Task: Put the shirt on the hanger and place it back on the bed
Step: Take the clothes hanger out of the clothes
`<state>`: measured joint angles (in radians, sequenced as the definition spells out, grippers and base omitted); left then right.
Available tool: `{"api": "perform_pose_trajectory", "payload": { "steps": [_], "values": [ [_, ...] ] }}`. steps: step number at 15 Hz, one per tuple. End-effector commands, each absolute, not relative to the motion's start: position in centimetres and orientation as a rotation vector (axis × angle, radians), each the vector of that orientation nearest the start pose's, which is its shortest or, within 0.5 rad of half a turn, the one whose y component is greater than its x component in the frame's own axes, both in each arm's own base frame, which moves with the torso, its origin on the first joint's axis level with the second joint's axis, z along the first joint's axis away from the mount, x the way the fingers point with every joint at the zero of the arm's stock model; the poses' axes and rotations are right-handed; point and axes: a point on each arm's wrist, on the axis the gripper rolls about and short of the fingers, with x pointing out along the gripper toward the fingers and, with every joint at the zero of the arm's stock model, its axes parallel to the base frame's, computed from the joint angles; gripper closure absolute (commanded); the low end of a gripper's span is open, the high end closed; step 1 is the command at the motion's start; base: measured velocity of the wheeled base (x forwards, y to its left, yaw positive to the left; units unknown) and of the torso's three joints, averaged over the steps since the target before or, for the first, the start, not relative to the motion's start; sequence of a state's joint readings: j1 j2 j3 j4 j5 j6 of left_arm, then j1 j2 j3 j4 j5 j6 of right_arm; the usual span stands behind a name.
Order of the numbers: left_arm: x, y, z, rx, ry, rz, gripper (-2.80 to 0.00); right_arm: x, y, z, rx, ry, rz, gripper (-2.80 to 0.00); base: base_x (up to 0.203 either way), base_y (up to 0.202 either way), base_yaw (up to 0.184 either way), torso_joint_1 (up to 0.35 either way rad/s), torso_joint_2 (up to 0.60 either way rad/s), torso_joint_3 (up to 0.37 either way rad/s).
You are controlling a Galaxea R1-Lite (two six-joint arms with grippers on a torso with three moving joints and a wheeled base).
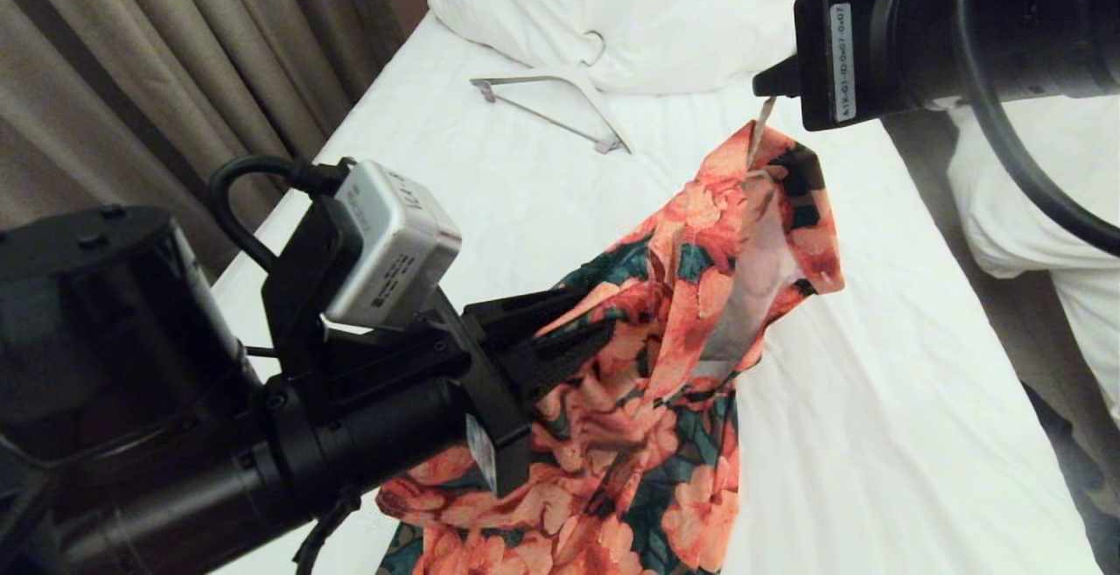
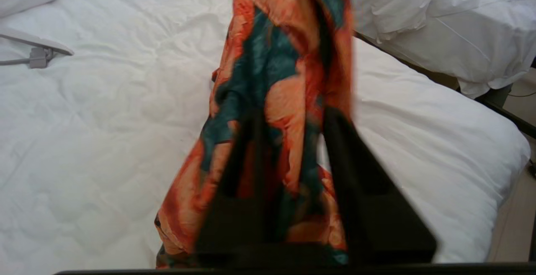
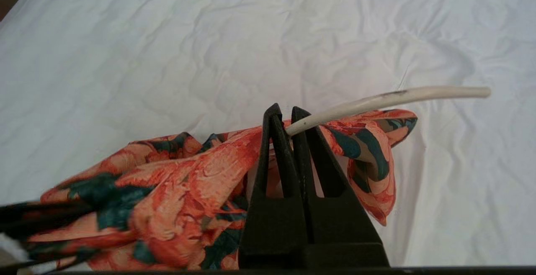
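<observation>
The short-sleeved collared shirt with large coral-orange flowers on dark green (image 1: pixel 665 339) is held up off the long white-sheeted bed (image 1: pixel 875 400), bunched and hanging in folds, its collar end raised toward one o'clock in the head view and its lower part trailing to six o'clock. A thin cream-white wire-like hanger (image 3: pixel 389 98) is seen running out of the collar folds in the right wrist view, so it is judged to be at least partly threaded into the shirt; how far the hanger's arms sit inside the shoulders is hidden by the cloth. The right gripper (image 3: pixel 289 118) is closed tight on this hanger rod where it leaves the fabric, and by it the garment is carried. The left gripper (image 2: pixel 289 120), at eight o'clock of the shirt in the head view, has its jaws parted a little, with a fold of the fabric lying between them; whether the cloth is pinched there cannot be told. A thicker white hanger with a grey metal bar (image 1: pixel 560 102) lies unused toward eleven o'clock, just beside the big white pillow (image 1: pixel 647 6), and a second bed with a rumpled white duvet (image 2: pixel 439 19) stands well apart. The hanging is judged unfinished, since the shirt is not spread evenly; straightening it and laying it back on the bed remain to be done
</observation>
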<state>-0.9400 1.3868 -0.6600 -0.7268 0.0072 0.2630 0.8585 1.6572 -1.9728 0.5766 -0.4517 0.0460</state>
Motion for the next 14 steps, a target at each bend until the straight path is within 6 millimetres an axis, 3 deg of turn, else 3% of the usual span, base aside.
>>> {"api": "perform_pose_trajectory", "payload": {
  "steps": [1,6,7,14],
  "values": [
    [13.5,-18.3,23.9,0.236,-0.14,-0.918,-2.8,18.1,19.5,39.8,-0.118,0.221,0.396,0.0,0.0,0.0,0.0,0.0,0.0,0.0],
    [14.0,-15.7,26.5,0.195,-0.226,-0.817,-2.8,18.9,19.0,39.9,-0.125,0.21,0.349,0.0,0.0,0.0,0.0,0.0,0.0,0.0],
    [14.1,-15.0,27.1,0.186,-0.247,-0.787,0.0,19.0,18.9,40.0,-0.12,0.203,0.346,0.0,0.0,0.0,0.0,0.0,0.0,0.0],
    [12.2,-10.7,30.1,0.137,-0.39,-0.693,0.0,18.9,18.6,40.0,-0.129,0.2,0.351,0.0,0.0,0.0,0.0,0.0,0.0,0.0]
  ]
}}
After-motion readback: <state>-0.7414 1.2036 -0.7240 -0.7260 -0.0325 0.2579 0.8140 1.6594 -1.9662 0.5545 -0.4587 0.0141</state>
